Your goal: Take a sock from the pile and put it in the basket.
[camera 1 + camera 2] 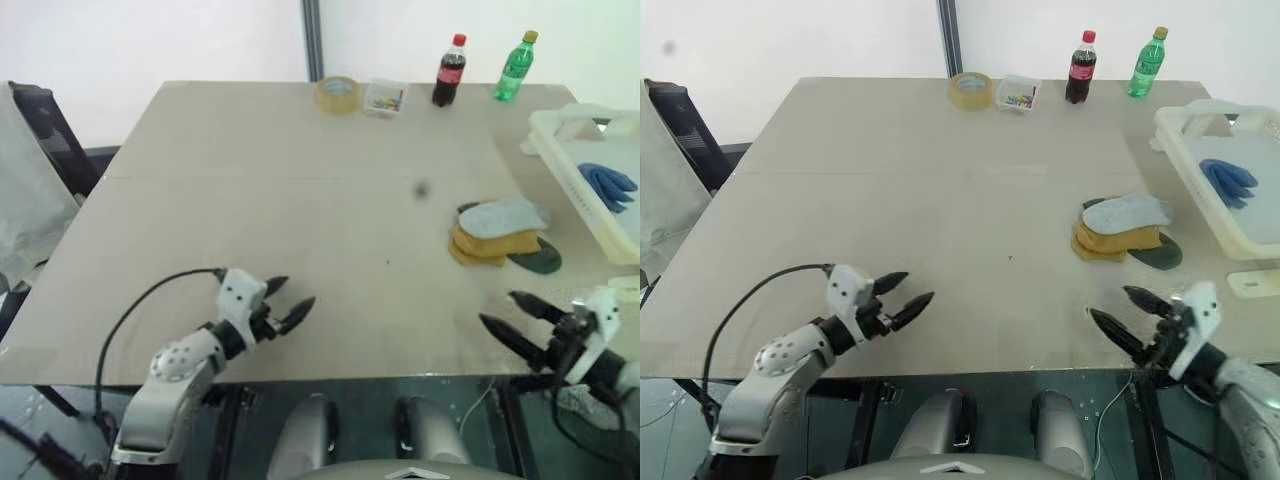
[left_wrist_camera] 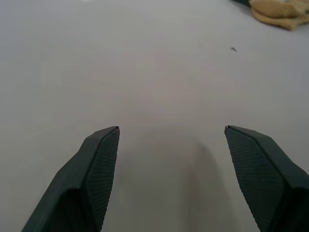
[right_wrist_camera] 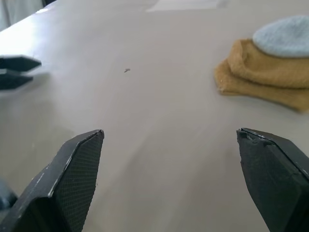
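While both end effectors, left [image 1: 283, 302] and right [image 1: 510, 311], gape empty, grey-mustard-green sock pile [image 1: 502, 233] sits unobstructed beside cream slotted plastic basket [image 1: 578, 167]; bottles [image 1: 449, 71] far.

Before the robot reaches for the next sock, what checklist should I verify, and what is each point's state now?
1. Right end effector open and empty: ok.
2. Left end effector open and empty: ok.
3. Pile free to reach, grey sock on top: ok.
4. Basket has room; a blue sock lies inside: ok.
5. Table between right end effector and pile unobstructed: ok.
6. Number of socks left in pile: cannot tell.
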{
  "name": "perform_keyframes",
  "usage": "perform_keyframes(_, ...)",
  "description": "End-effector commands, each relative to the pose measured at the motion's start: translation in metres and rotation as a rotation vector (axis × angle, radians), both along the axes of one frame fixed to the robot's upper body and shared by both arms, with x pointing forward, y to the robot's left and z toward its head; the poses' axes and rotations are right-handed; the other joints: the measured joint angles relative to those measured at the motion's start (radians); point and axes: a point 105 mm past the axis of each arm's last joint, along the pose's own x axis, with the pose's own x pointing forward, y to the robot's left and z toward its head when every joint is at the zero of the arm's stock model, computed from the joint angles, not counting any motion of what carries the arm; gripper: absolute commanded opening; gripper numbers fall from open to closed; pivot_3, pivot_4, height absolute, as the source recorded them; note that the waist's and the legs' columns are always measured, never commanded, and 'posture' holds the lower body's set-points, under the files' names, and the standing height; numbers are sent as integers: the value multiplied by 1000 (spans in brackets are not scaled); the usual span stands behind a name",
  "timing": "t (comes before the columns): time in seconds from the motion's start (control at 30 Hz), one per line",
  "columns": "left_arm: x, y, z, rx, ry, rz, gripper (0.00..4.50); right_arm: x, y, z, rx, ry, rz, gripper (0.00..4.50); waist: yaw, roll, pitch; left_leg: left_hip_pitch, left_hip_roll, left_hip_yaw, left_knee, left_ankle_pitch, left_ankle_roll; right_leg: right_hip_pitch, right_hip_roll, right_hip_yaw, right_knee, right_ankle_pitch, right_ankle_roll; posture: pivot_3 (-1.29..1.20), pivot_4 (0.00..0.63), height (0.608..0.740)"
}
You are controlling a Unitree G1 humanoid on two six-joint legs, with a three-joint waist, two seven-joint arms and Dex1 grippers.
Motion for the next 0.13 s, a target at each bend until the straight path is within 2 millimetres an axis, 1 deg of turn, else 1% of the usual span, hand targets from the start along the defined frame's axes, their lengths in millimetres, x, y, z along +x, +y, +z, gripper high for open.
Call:
perform_keyframes(0.03, -12, 10, 21, 13, -63, 2, 3741, -4, -22, 11, -37, -71, 22, 4483, 0, 0, 0, 0, 0, 0, -1, 0, 0, 0, 0, 0, 0, 0, 0, 0, 150, 740)
perform_keyframes(0.13, -24, 17, 25, 34, -70, 10, 3741, -8, -34, 4, -97, -45, 53, 4483, 1, 0, 0, 0, 0, 1, -2, 0, 0, -1, 0, 1, 0, 0, -2, 0, 150, 740)
